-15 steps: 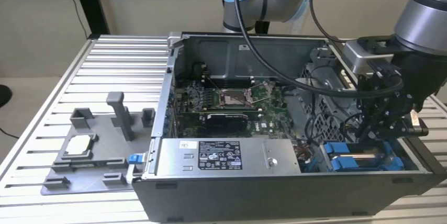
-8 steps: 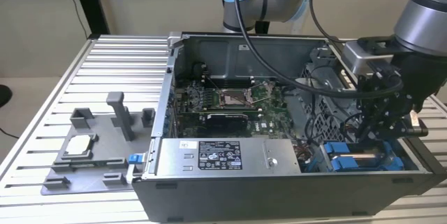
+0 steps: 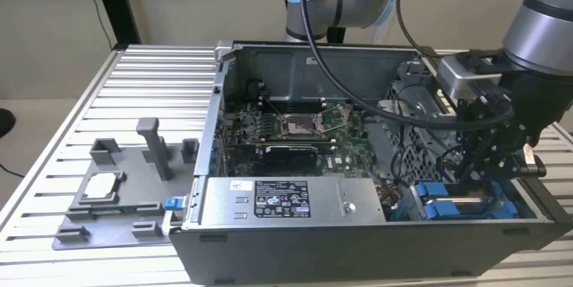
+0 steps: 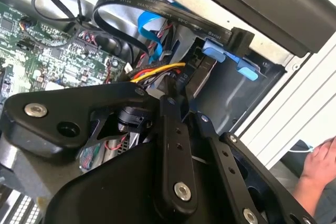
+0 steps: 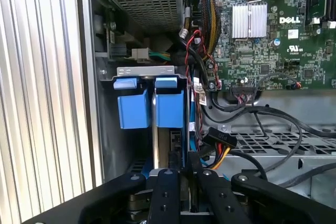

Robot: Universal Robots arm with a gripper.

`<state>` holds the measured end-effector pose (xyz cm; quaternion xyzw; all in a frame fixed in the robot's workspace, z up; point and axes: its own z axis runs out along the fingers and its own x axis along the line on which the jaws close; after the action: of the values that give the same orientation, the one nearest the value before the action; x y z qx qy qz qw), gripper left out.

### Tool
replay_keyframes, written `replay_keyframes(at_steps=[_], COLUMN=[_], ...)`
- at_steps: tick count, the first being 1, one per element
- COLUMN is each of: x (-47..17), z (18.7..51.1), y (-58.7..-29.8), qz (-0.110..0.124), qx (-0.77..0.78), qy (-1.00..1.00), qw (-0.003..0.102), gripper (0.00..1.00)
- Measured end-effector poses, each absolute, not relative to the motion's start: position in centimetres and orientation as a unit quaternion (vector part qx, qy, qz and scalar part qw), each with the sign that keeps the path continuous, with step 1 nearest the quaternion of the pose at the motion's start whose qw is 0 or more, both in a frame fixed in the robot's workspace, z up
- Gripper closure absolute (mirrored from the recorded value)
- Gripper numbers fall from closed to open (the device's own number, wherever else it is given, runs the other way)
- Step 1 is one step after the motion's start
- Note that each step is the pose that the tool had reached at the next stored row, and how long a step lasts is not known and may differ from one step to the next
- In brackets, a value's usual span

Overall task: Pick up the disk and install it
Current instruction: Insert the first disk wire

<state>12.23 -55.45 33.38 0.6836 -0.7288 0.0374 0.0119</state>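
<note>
The disk (image 3: 452,205), silver with a bright blue carrier, sits in the drive bay at the front corner of the open computer case (image 3: 358,240), on the exterior view's right. In the first wrist view its blue carrier (image 5: 169,109) stands upright in the bay, with its tabs under a metal bracket. My gripper (image 3: 488,178) hangs straight over the bay, its tips low at the disk's edge. In both wrist views the black fingers (image 5: 168,187) converge until almost touching. I cannot tell whether my gripper (image 5: 184,167) pinches any part of the disk. The blue tabs (image 4: 220,55) lie just beyond my gripper (image 4: 181,100).
A silver power supply box (image 3: 286,200) fills the case front beside the bay. Loose black, red and yellow cables (image 5: 220,145) crowd next to the fingers. The motherboard (image 3: 296,126) lies deeper inside. A grey fixture (image 3: 117,193) holding a small silver chip sits on the table. A person's hand (image 4: 320,161) rests outside the case.
</note>
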Motion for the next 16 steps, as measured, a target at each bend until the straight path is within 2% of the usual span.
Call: replay_keyframes(at_steps=[12,13,16], x=[12.3,12.3,12.3], z=[32.3,32.4,33.6], y=[-55.5,-55.5,-55.5], qz=[0.037,0.037,0.037], qx=[0.684,0.684,0.684], qy=[-0.729,-0.729,-0.729], qw=[0.013,0.013,0.013], gripper=[1.0,0.0,0.0])
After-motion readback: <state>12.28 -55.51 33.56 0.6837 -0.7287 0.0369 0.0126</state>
